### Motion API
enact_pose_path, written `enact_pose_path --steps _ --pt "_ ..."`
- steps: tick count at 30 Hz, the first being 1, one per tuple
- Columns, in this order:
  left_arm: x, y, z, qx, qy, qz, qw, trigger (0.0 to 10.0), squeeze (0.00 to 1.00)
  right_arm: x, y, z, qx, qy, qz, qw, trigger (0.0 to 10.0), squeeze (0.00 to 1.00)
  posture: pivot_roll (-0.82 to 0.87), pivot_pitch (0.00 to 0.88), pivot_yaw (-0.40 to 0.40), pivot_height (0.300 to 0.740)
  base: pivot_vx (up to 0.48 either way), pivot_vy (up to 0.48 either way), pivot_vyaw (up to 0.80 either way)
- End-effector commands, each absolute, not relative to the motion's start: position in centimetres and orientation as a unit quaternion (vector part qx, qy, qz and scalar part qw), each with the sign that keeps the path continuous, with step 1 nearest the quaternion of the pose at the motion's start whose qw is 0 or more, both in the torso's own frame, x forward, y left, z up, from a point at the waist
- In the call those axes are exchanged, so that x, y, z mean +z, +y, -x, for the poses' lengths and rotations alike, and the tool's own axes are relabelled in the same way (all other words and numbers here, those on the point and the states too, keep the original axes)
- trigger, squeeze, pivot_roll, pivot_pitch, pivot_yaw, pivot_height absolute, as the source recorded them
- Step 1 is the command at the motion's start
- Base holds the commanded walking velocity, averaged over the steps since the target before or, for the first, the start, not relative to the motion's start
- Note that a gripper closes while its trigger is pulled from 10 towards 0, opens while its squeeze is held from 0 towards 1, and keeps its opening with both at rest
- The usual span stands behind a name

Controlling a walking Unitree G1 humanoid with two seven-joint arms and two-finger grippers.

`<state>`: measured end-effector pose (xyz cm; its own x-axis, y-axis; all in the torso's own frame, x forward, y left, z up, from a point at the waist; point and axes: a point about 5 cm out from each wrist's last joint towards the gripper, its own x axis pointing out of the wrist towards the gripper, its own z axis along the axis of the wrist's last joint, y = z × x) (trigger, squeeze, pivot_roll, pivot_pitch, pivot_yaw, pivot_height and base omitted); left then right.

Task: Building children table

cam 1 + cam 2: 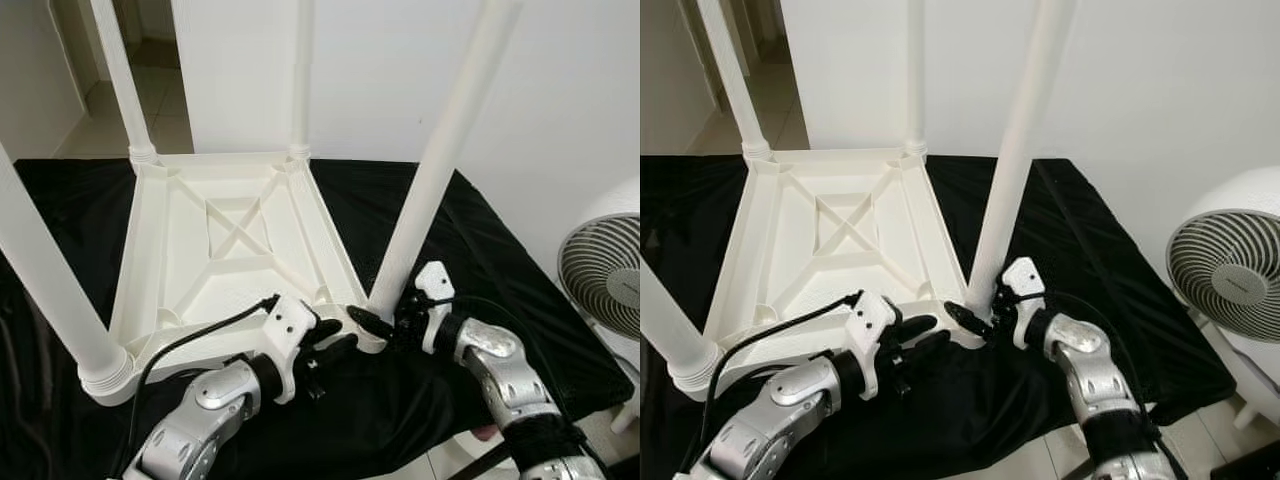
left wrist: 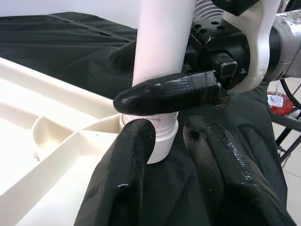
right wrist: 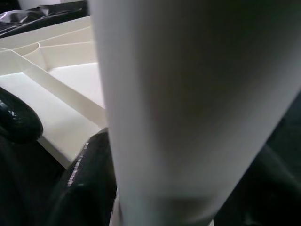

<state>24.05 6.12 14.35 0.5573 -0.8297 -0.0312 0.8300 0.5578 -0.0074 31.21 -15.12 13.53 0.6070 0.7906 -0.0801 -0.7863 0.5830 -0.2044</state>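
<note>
A white plastic children's table (image 1: 230, 250) lies upside down on a black cloth, with its legs pointing up. My right gripper (image 1: 385, 318) is shut on the base of the near-right leg (image 1: 440, 160), just above its collar at the table's corner. One finger (image 2: 169, 92) of that gripper crosses the front of the leg in the left wrist view, and the leg (image 3: 188, 103) stands very close in the right wrist view. My left gripper (image 1: 925, 335) is open just left of that corner, low over the cloth, with nothing in it.
The other legs stand at near left (image 1: 50, 290), far left (image 1: 125, 80) and far right (image 1: 300, 70). A white fan (image 1: 605, 275) stands on the floor to the right. A white wall is behind. The black cloth (image 1: 480, 250) ends close to my arms.
</note>
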Motion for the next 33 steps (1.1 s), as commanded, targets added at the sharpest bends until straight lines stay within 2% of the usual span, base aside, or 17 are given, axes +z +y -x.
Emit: enact_pose_path --steps 1,10,14,15,16,21,24,25,27,28,30,33 --pt "14.5 5.9 -23.8 -0.495 0.016 -0.005 0.869 10.0 0.0 12.9 -15.5 -31.1 0.45 0.007 0.114 0.885 0.0 0.0 0.02 0.0 -0.043 0.74 0.0 0.0 0.0" --pt "14.3 5.8 -23.6 -0.495 0.018 -0.001 0.869 10.0 0.0 11.6 -15.7 -30.1 0.447 0.018 0.083 0.89 0.0 0.0 0.02 0.0 -0.046 0.74 0.0 0.0 0.0" --pt "14.3 5.8 -23.5 -0.497 0.019 -0.002 0.868 10.0 0.0 11.2 -15.0 -30.0 0.405 0.011 0.06 0.912 0.0 0.0 0.02 0.0 -0.05 0.74 0.0 0.0 0.0" --pt "14.3 5.9 -23.5 -0.497 0.019 -0.002 0.867 10.0 0.0 11.0 -14.8 -30.1 0.382 0.014 0.063 0.922 7.2 0.0 0.02 0.0 -0.052 0.74 0.0 0.0 0.0" --pt "14.3 5.9 -23.5 -0.498 0.02 -0.002 0.867 10.0 0.0 10.9 -14.5 -30.2 0.36 0.017 0.059 0.931 10.0 0.0 0.02 0.0 -0.053 0.74 0.0 0.0 0.0" --pt "14.2 5.9 -23.4 -0.497 0.022 -0.003 0.867 10.0 0.0 10.7 -14.0 -30.0 0.314 0.019 0.041 0.948 10.0 0.0 0.02 0.0 -0.053 0.74 0.0 0.0 0.0" --pt "14.1 5.9 -23.3 -0.498 0.023 -0.002 0.867 10.0 0.0 10.6 -13.9 -30.2 0.218 0.03 0.005 0.976 10.0 0.0 0.02 0.0 -0.057 0.74 0.0 0.0 0.0" --pt "14.1 5.9 -23.3 -0.498 0.023 -0.002 0.867 10.0 0.0 10.6 -13.9 -30.2 0.218 0.03 0.005 0.976 10.0 0.0 0.02 0.0 -0.057 0.74 0.0 0.0 0.0" --pt "14.2 5.9 -23.4 -0.497 0.021 0.002 0.867 10.0 0.0 10.7 -14.2 -30.2 0.135 0.022 0.005 0.991 10.0 0.0 0.02 0.0 -0.058 0.74 0.0 0.0 0.0" --pt "14.2 5.9 -23.4 -0.497 0.021 0.002 0.867 10.0 0.0 10.7 -14.2 -30.2 0.135 0.022 0.005 0.991 10.0 0.0 0.02 0.0 -0.058 0.74 0.0 0.0 0.0" --pt "14.4 5.8 -23.4 -0.496 0.018 0.009 0.868 10.0 0.0 10.7 -14.9 -29.8 0.026 0.023 0.013 0.999 10.0 0.0 0.02 0.0 -0.063 0.74 0.0 0.0 0.0" --pt "14.4 5.8 -23.4 -0.496 0.017 0.01 0.868 10.0 0.0 10.7 -15.0 -29.6 -0.007 0.024 0.005 1.0 10.0 0.0 0.02 0.0 -0.067 0.74 0.0 0.0 0.0"
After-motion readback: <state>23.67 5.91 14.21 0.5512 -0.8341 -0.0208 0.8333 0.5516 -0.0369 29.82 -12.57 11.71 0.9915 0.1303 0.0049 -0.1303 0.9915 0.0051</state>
